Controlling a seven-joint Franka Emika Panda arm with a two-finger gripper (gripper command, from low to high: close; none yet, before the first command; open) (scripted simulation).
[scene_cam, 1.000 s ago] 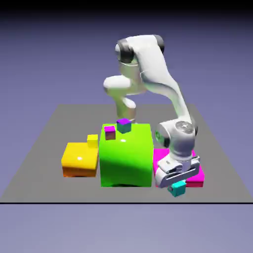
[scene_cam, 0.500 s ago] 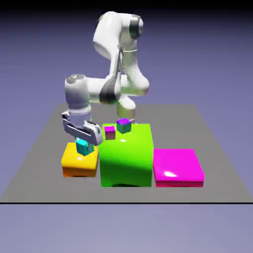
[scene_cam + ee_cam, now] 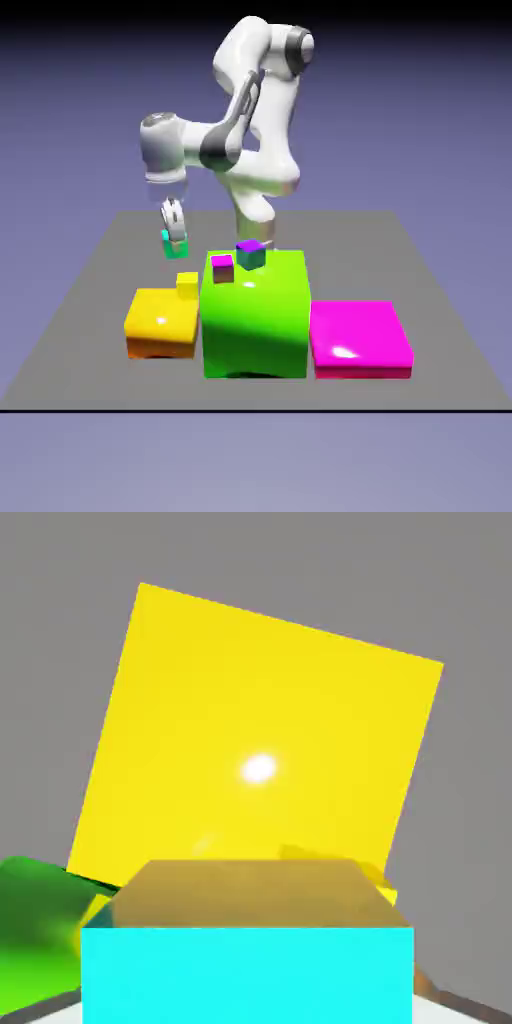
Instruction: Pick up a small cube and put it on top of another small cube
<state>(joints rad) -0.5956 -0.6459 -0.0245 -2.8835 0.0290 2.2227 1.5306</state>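
My gripper (image 3: 174,238) hangs in the air on the exterior view's left, above and behind the yellow block (image 3: 158,320), shut on the small teal cube (image 3: 175,247). In the hand view that small cube (image 3: 248,977) fills the bottom edge and hides the fingertips. Below it lies the yellow block's top (image 3: 260,732). A small yellow cube (image 3: 187,284) sits on the yellow block's far right corner; in the hand view this small yellow cube (image 3: 335,862) peeks out just behind the held cube.
A tall green block (image 3: 255,312) stands in the middle, with a small magenta cube (image 3: 222,267) and a teal cube with a purple top (image 3: 250,254) on it. A flat magenta block (image 3: 360,338) lies to its right. The green block's edge (image 3: 30,922) shows at the hand view's lower left.
The gripper carried the teal cube from the magenta block's front across to the yellow block, then rose higher and farther back above it. Nothing else moved.
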